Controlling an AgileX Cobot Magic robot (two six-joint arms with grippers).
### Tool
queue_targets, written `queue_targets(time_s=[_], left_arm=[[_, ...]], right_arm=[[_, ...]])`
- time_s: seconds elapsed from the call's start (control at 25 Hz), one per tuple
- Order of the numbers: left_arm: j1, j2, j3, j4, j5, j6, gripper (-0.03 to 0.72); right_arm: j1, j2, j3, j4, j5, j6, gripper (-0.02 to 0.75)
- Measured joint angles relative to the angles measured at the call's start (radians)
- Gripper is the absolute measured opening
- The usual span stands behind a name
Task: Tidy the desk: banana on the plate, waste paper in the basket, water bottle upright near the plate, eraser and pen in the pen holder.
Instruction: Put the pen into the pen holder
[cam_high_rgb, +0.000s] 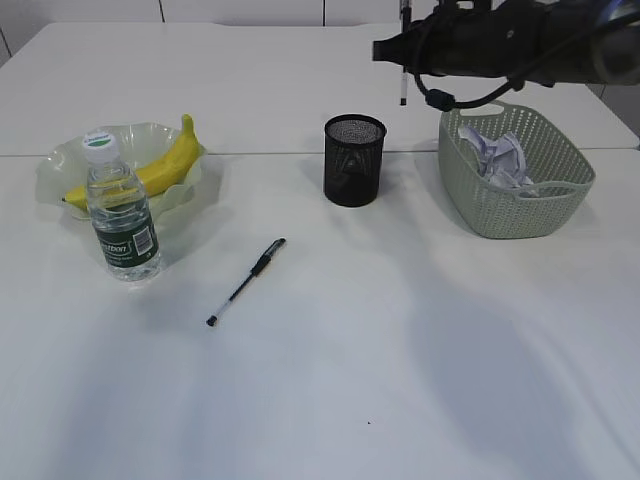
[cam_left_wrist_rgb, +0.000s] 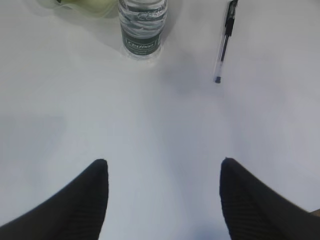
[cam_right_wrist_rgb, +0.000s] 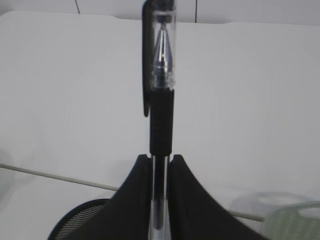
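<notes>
My right gripper (cam_high_rgb: 402, 47) (cam_right_wrist_rgb: 161, 159) is shut on a black-capped clear pen (cam_high_rgb: 403, 88) (cam_right_wrist_rgb: 161, 80), held high above the far side of the table, to the right of the black mesh pen holder (cam_high_rgb: 354, 160) (cam_right_wrist_rgb: 75, 226). A second pen (cam_high_rgb: 247, 282) (cam_left_wrist_rgb: 225, 40) lies on the table. The banana (cam_high_rgb: 160, 170) rests on the pale green plate (cam_high_rgb: 55, 165). In front of the plate the water bottle (cam_high_rgb: 122, 210) (cam_left_wrist_rgb: 142, 25) stands upright. Crumpled waste paper (cam_high_rgb: 503, 160) lies in the green basket (cam_high_rgb: 520, 215). My left gripper (cam_left_wrist_rgb: 162, 165) is open over bare table. The eraser is out of view.
The right arm (cam_high_rgb: 520, 40) stretches across the upper right, above the basket. A seam between two tabletops (cam_high_rgb: 260, 153) runs behind the pen holder. The left arm does not show in the exterior view.
</notes>
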Motion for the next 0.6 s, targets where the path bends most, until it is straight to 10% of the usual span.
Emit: queue_targets(time_s=[0.6], left_arm=[[0.0,0.0,0.0,0.006,-0.035,0.0,0.505]], right_arm=[[0.052,0.177,-0.217,0.0,0.009,0.007,0.041]])
